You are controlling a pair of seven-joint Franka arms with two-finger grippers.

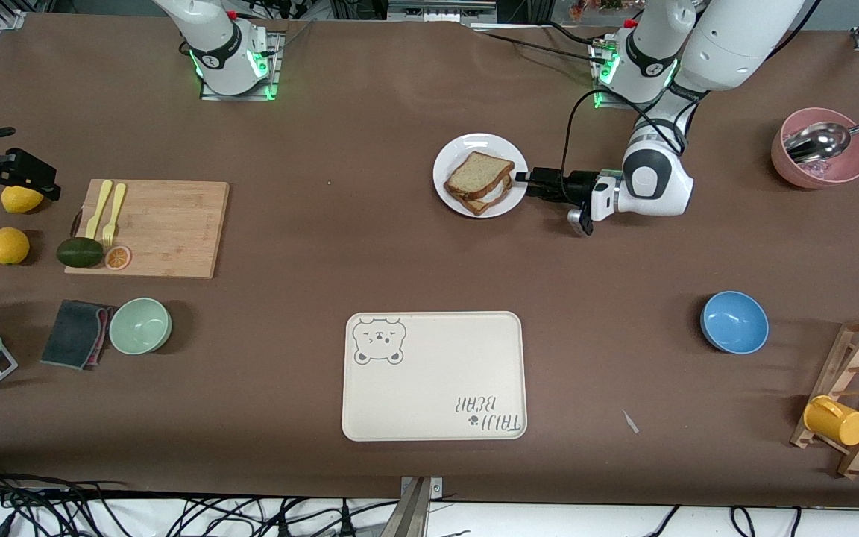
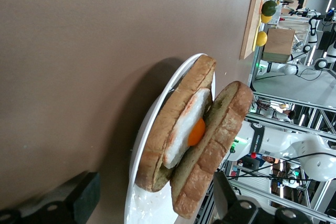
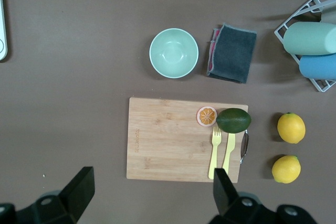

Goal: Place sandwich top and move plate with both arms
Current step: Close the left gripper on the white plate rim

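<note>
1. We see the sandwich top (image 1: 478,173) lying tilted on the egg toast (image 1: 491,195), both on the white plate (image 1: 450,155); the plate stands on the brown desk (image 1: 370,246), farther from the front camera than the cream bear tray (image 1: 435,377).
2. We find the left pincer (image 1: 523,183) low at the plate's rim on the side toward the left arm's end of the desk, lying level with the desk. In the left wrist view its fingers (image 2: 84,195) stand apart, released, with the plate edge (image 2: 137,203) and the sandwich between them. Whether a finger touches the rim, we cannot tell.
3. In that same wrist view we see the fried egg (image 2: 189,129), with its orange yolk, sandwiched between the two bread slices, and the sandwich top (image 2: 210,156) leans against it.
4. We see the right pincer (image 3: 149,195) up in the air over the desk beside the wooden cutting board (image 1: 165,226), well apart from the plate, the arm waiting. Its fingers (image 3: 79,190) are spread, released, holding nothing.
5. Below it, we note on the board a yellow fork and knife (image 3: 220,150), an avocado (image 3: 233,120) and an orange slice (image 3: 207,116), with two lemons (image 3: 291,127) just off the board.
</note>
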